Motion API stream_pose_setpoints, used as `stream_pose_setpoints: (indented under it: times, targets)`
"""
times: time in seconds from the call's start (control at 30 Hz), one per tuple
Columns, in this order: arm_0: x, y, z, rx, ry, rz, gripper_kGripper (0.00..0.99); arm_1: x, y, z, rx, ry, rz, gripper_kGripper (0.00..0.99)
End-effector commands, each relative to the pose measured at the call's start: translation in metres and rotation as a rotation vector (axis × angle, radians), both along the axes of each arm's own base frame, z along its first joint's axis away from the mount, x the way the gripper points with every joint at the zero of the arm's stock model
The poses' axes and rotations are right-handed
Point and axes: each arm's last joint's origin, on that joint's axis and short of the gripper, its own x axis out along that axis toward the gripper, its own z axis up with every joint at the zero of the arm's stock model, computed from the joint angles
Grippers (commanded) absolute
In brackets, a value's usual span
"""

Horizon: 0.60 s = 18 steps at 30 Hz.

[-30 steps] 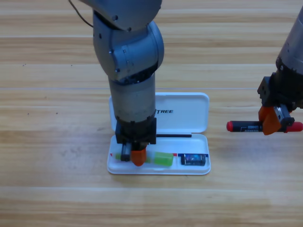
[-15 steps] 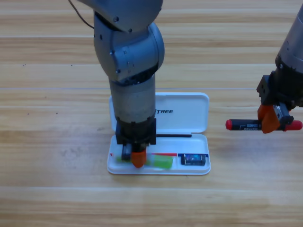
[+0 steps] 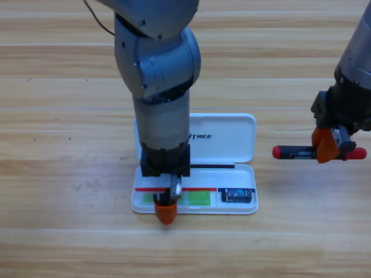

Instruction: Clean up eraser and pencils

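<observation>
table [image 3: 58, 116]: wooden planks, light grain, matte, fills the whole frame
case [image 3: 232, 130]: white hard plastic, rounded corners, lying open at lower centre; lid flat behind the tray, tray in front
case print: dark letters "TREE" readable on the lid, start of the word hidden by the left arm
left arm [image 3: 159, 75]: grey, smooth rounded joints, comes down from the top centre-left of the frame over the case
left gripper [image 3: 166, 209]: black body, orange jaw tip at the front rim of the tray, lower centre; claw points down, jaws apart
green pencil [image 3: 200, 198]: light green stick, lying lengthwise in the left part of the tray, partly hidden under the left gripper; the orange tip sits over or just in front of it, contact cannot be told
eraser [image 3: 236, 195]: small dark block, bluish face with tiny unreadable print, in the right end of the tray, just beside the green pencil's end
right arm [image 3: 359, 58]: grey, enters at the right edge of the frame
right gripper [image 3: 327, 146]: black body, orange jaws, right middle of the frame, clamped together around the black pencil
black pencil [image 3: 295, 153]: black barrel, red ends, small pale print unreadable, held level across the jaws, well apart from the case to its right
</observation>
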Motion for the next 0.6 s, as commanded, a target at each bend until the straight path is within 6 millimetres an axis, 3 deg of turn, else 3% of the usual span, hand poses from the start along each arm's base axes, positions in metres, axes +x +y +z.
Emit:
stream_pose_setpoints:
  times: [0.03,0.17,0.27,0.43,0.6]
  targets:
    - [-0.005,0.022,0.050,-0.044,-0.044,0.011,0.990,-0.009,0.041,-0.025,-0.028,0.063,0.062,0.000]
    - [-0.011,0.076,0.113,-0.138,-0.127,0.080,0.990,-0.002,0.074,-0.045,-0.052,0.065,0.068,0.000]
    - [-0.008,0.125,0.134,-0.172,-0.153,0.144,0.990,0.007,0.101,-0.062,-0.067,0.056,0.068,0.000]
    - [0.007,0.184,0.130,-0.192,-0.119,0.230,0.990,0.016,0.140,-0.084,-0.087,0.046,0.069,0.000]
    - [0.011,0.198,0.115,-0.167,-0.092,0.240,0.990,0.022,0.158,-0.100,-0.099,0.030,0.066,0.000]
